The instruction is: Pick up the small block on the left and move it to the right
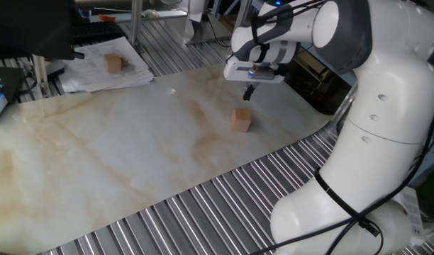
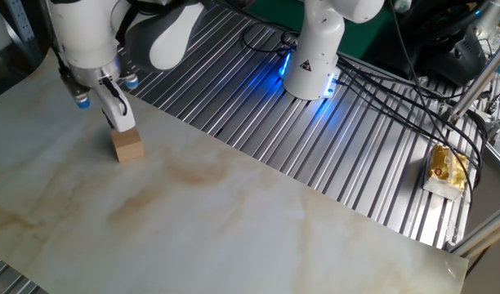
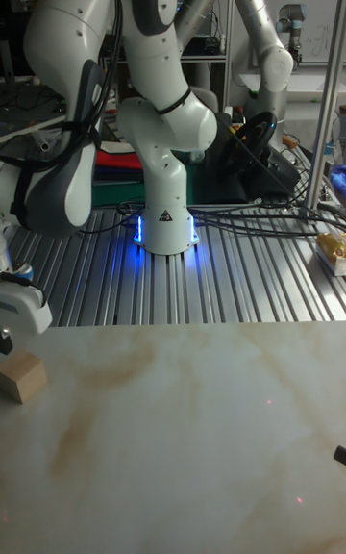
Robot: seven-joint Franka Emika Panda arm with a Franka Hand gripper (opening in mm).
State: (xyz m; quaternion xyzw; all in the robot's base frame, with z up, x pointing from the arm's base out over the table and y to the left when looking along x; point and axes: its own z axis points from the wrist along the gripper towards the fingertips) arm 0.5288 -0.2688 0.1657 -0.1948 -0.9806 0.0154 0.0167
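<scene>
The small block (image 1: 240, 120), a pale tan wooden cube, rests on the marble sheet (image 1: 132, 149) with nothing holding it. It also shows in the other fixed view as the small block (image 2: 128, 148) and at the left edge of the tall view as the small block (image 3: 21, 377). My gripper (image 1: 249, 91) hangs just above it, slightly toward the far side, fingers pressed together and empty. Seen from the other side, the gripper (image 2: 122, 122) has its tips close over the block's top.
A darker brown cube (image 1: 115, 63) lies on a pile of papers (image 1: 96, 74) at the back left, off the sheet. Ribbed metal table (image 1: 224, 198) surrounds the sheet. The robot base (image 2: 314, 57) and cables (image 2: 397, 98) stand behind, with a small yellow packet (image 2: 446, 167) at right.
</scene>
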